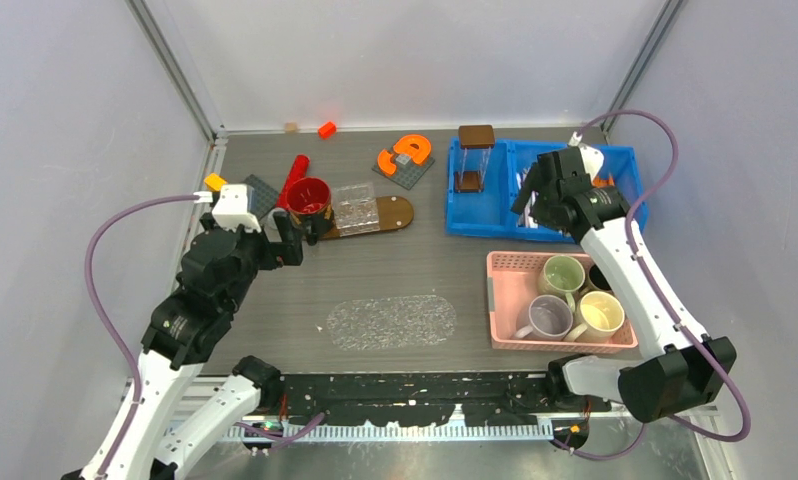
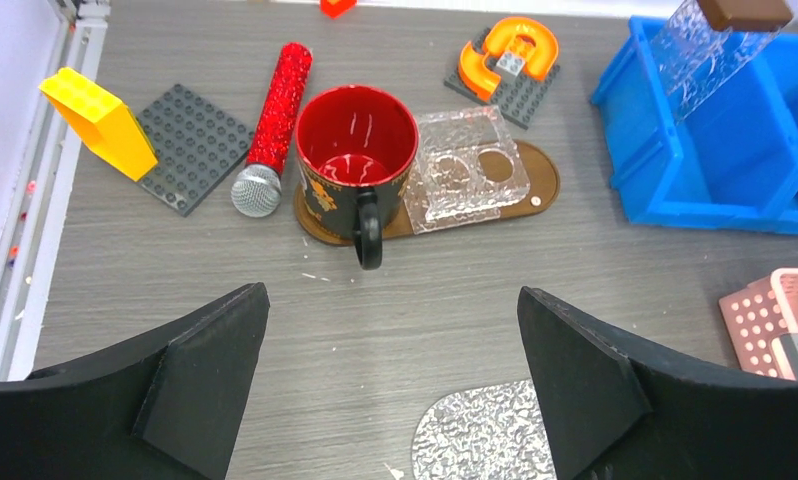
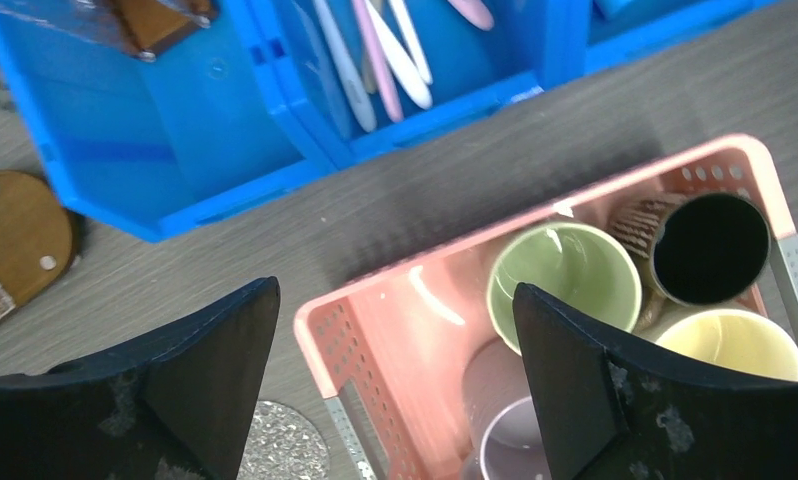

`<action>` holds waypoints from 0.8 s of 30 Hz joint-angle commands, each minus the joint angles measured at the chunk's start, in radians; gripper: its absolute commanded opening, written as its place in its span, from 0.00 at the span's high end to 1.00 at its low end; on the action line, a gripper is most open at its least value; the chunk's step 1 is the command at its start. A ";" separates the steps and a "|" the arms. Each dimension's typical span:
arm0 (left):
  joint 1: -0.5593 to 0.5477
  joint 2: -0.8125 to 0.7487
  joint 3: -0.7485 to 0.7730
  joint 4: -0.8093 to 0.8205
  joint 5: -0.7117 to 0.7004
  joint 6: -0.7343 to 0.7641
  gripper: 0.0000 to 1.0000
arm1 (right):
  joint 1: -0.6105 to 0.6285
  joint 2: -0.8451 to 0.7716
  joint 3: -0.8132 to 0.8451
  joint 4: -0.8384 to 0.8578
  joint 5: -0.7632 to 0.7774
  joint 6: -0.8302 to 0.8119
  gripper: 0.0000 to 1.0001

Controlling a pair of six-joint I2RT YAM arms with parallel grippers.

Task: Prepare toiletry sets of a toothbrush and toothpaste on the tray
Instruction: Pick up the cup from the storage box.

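Table point(image 2: 175, 300): matt grey wood-grain laminate. Red mug point(image 2: 356, 160): glossy glaze. Microphone point(image 2: 278, 100): red glitter body, metal mesh head. Clear block point(image 2: 445, 190): bumpy transparent plastic. Blue bin point(image 3: 175, 140), toothbrushes point(image 3: 344, 70): smooth plastic. Pink basket point(image 3: 320, 330): perforated plastic.

Toothbrushes point(image 3: 347, 75) — blue bin walls point(image 3: 445, 115) around

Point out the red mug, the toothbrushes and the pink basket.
red mug point(image 2: 357, 150), left wrist view, inside of the cup.
toothbrushes point(image 3: 403, 62), right wrist view, a white handle.
pink basket point(image 1: 510, 263), top external view, bare far-left corner.
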State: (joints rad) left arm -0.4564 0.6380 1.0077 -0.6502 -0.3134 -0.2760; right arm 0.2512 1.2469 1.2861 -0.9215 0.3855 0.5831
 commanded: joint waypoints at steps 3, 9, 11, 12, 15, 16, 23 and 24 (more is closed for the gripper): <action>-0.004 -0.023 -0.013 0.060 -0.036 0.024 0.00 | -0.083 -0.068 -0.088 -0.059 0.027 0.071 0.10; -0.004 -0.035 -0.022 0.064 -0.054 0.034 0.00 | -0.228 -0.098 -0.183 -0.076 -0.016 0.077 0.18; -0.004 -0.039 -0.024 0.065 -0.053 0.036 0.00 | -0.286 -0.100 -0.197 -0.092 -0.023 0.081 0.22; -0.004 -0.040 -0.027 0.065 -0.055 0.036 0.00 | -0.307 -0.103 -0.207 -0.095 -0.028 0.083 0.23; -0.004 -0.046 -0.030 0.067 -0.065 0.040 0.00 | -0.327 -0.100 -0.231 -0.098 -0.046 0.086 0.26; -0.004 -0.045 -0.030 0.066 -0.068 0.041 0.00 | -0.337 -0.096 -0.243 -0.098 -0.048 0.088 0.28; -0.007 -0.043 -0.035 0.069 -0.069 0.047 0.00 | -0.408 -0.040 -0.328 -0.042 -0.137 0.099 0.43; -0.007 -0.041 -0.036 0.069 -0.070 0.047 0.00 | -0.411 -0.036 -0.334 -0.026 -0.142 0.100 0.44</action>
State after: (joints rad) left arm -0.4583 0.5999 0.9752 -0.6323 -0.3668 -0.2489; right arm -0.1329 1.1889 0.9859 -0.9974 0.2993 0.6613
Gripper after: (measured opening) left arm 0.994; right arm 0.580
